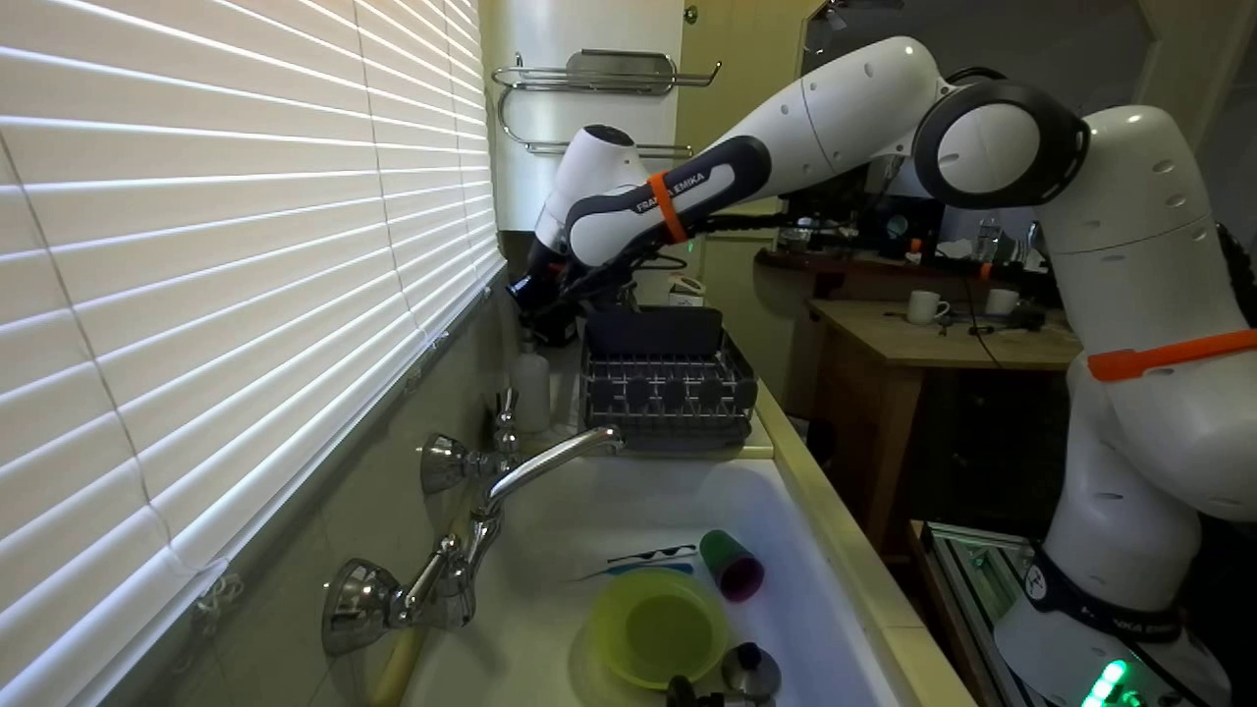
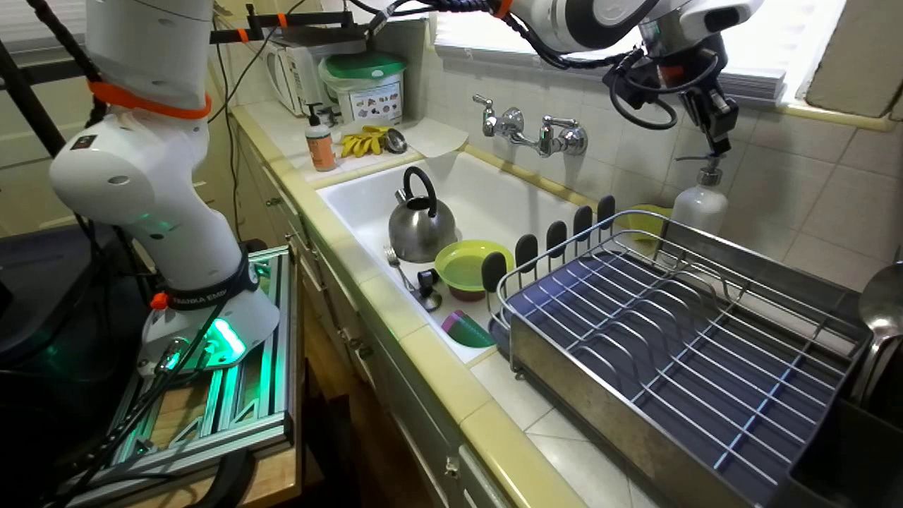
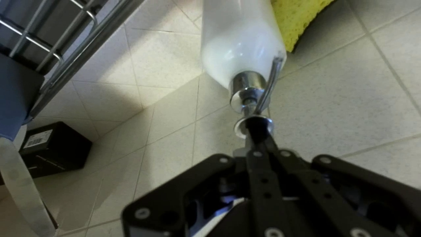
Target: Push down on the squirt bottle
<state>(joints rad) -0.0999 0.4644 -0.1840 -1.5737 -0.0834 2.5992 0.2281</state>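
Note:
The squirt bottle is a white bottle (image 2: pixel 698 208) with a metal pump top and a thin spout. It stands upright on the counter between the dish rack and the tiled wall, and also shows in an exterior view (image 1: pixel 531 391). In the wrist view the bottle (image 3: pixel 241 42) has its round metal pump head (image 3: pixel 241 129) at my fingertips. My gripper (image 3: pixel 258 128) is shut with nothing between the fingers. Its tips (image 2: pixel 719 149) are on top of the pump head and appear to touch it. In an exterior view the gripper is dark and hard to make out.
A wire dish rack (image 2: pixel 677 384) stands beside the bottle. A yellow sponge (image 3: pixel 297 19) is next to the bottle, and a black box (image 3: pixel 56 149) is on the counter. A wall faucet (image 1: pixel 555 462), the sink (image 1: pixel 825 579) and window blinds (image 1: pixel 295 245) are nearby. Another pump bottle (image 2: pixel 321 144) stands farther off.

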